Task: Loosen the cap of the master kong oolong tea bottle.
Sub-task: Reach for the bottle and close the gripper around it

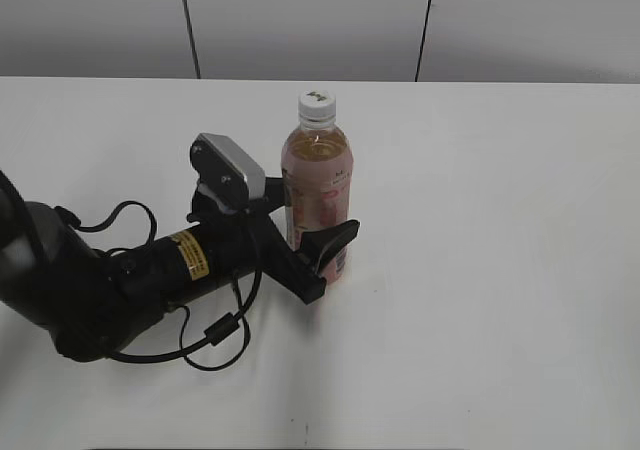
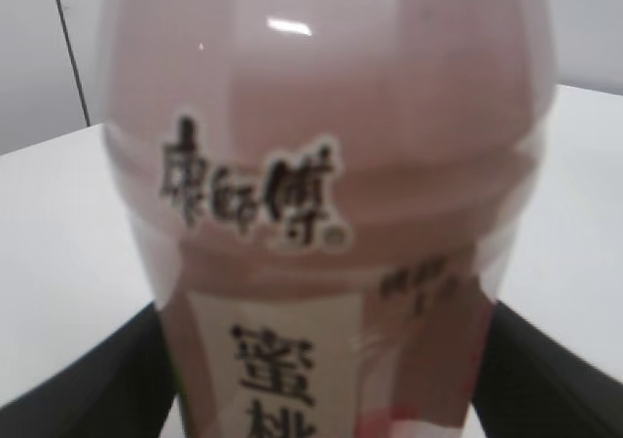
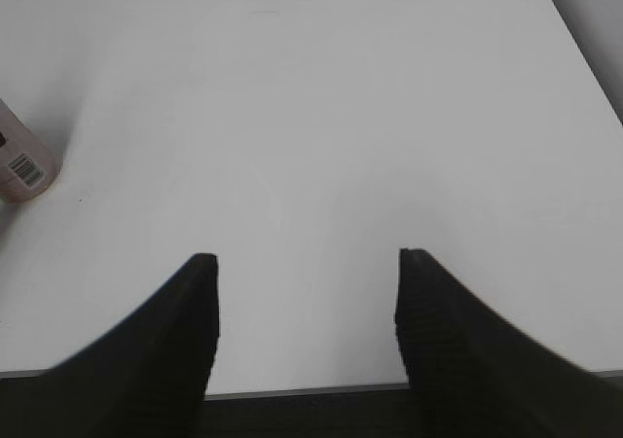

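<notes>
left gripper (image 1: 318,255) open around bottle (image 1: 317,195) upright on surface (image 1: 500,220) | cap (image 1: 316,105) sitting on | right gripper (image 3: 307,292) gaping wide

- We note a plain white table (image 1: 500,270), matte, evenly lit.
- Behind it we see a pale grey panelled wall (image 1: 300,20), split by two dark vertical seams.

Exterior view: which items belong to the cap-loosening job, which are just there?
Job:
- bottle, upright, between open fingers of left gripper
- cap, still on, untouched
- right gripper, open, away from the bottle

Just there:
- white table
- nothing else in view
</notes>
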